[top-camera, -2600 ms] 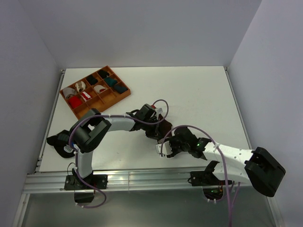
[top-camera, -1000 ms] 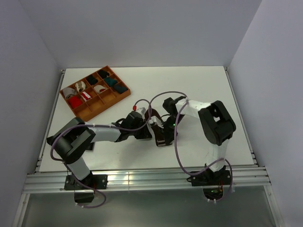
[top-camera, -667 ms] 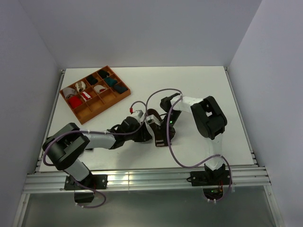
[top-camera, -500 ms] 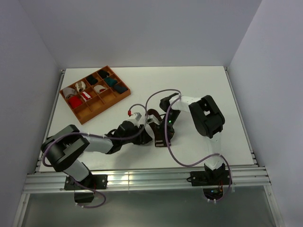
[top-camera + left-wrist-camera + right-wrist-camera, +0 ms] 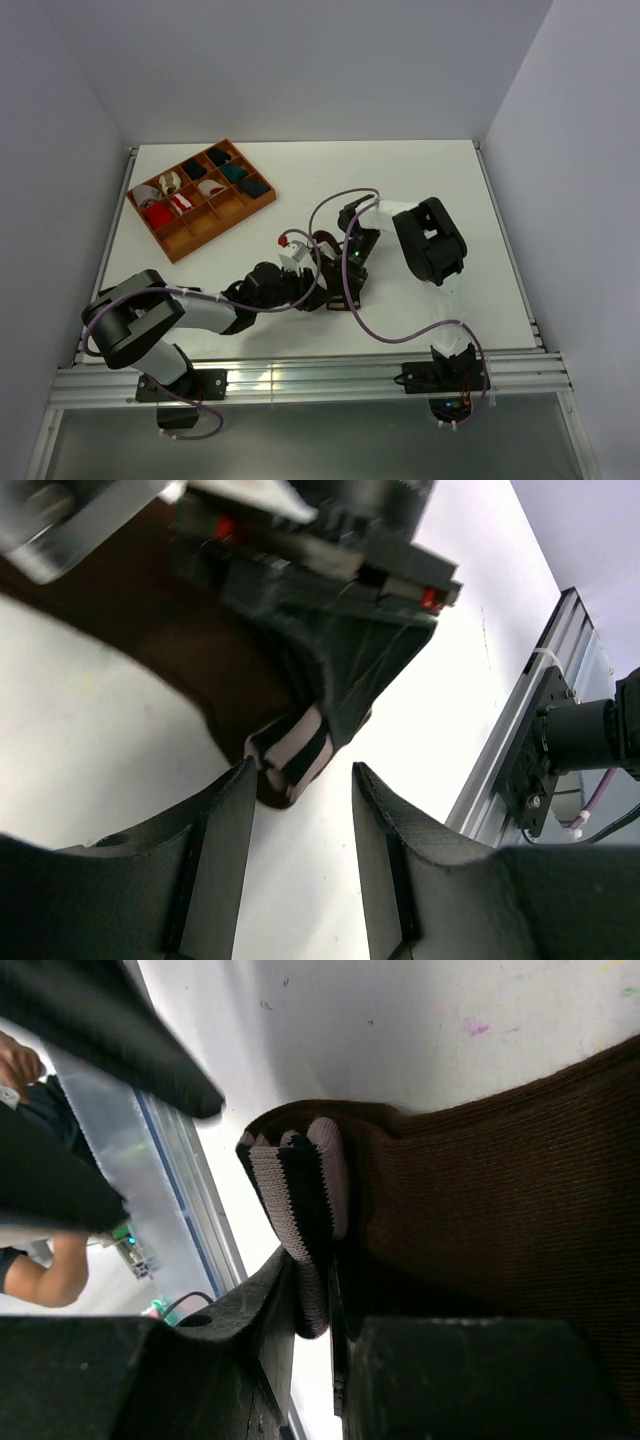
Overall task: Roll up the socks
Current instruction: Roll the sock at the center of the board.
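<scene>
1. At 10 o'clock on the table (image 5: 420, 180), a wooden tray (image 5: 205, 230) holds other sock bundles (image 5: 158, 212), well apart from the work.
2. The left gripper (image 5: 302, 780) is raised at the 9 o'clock side of the socks (image 5: 500, 1190). Its fingers (image 5: 225, 870) are spread and empty, and the striped cuff (image 5: 290, 760) sits just past the tips, not between them.
3. The socks lie just toward 6 o'clock from the table's centre. They are dark brown, and the pale cuff is doubled over at the near end. They look light, limp and slightly grippy, a knit that bunches and would spring loose unless pinned. The best hold, I judge, is across the doubled cuff, catching both layers together.
4. The right gripper (image 5: 318, 1305) reaches in from 12 o'clock. Its fingers are pressed together on the cuff's edge, pinching the socks.
</scene>
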